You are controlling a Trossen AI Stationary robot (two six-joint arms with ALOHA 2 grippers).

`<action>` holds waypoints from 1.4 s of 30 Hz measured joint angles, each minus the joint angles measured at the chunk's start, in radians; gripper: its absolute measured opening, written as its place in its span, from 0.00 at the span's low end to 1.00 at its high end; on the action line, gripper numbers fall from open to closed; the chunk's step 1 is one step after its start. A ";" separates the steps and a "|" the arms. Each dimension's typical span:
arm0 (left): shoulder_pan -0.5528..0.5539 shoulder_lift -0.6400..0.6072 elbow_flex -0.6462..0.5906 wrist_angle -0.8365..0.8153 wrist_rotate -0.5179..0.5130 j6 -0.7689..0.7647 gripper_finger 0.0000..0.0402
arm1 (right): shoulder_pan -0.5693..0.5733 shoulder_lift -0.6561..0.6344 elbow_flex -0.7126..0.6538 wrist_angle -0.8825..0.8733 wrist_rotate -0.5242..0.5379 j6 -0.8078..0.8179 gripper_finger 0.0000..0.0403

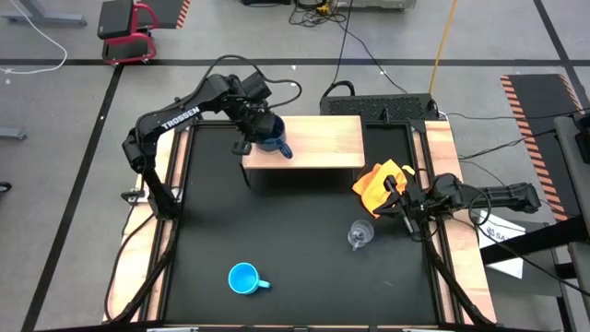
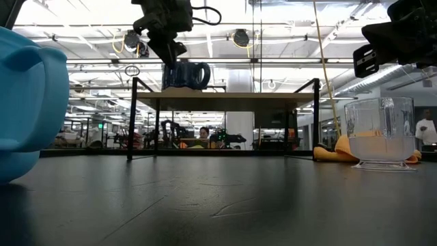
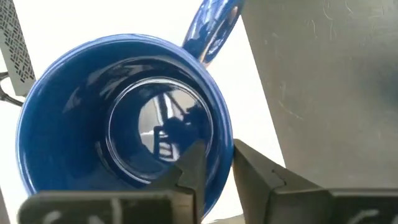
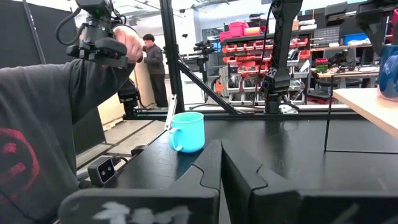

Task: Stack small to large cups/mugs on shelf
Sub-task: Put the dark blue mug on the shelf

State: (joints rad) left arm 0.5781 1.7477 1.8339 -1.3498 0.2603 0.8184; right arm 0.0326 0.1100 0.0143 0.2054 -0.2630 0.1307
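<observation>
Left end effector (image 3: 214, 168) straddles navy mug (image 3: 118, 118) rim.

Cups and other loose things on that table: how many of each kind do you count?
Dark navy-blue mug, on the shelf with the left gripper's fingers over its rim: 1
Light sky-blue mug, on the table: 1
Clear glass cup, on the table: 1
Orange-yellow cloth, beside the shelf: 1
Total: 4 things, 3 of them cups
</observation>
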 joint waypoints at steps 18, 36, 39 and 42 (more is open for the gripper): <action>0.007 0.000 0.000 -0.014 0.003 0.237 0.04 | 0.000 0.000 0.000 0.001 0.000 0.008 0.00; 0.098 0.000 0.001 -0.021 0.052 0.540 0.04 | 0.000 0.000 0.000 0.039 0.000 0.015 0.00; 0.111 0.001 0.022 -0.049 0.072 0.564 0.04 | 0.000 0.000 0.000 0.055 0.000 0.015 0.00; 0.113 0.001 0.049 -0.081 0.112 0.589 0.04 | 0.000 0.000 0.000 0.070 0.000 0.015 0.00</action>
State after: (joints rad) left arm 0.6914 1.7485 1.8832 -1.4305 0.3724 1.4072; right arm 0.0326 0.1097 0.0143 0.2754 -0.2626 0.1455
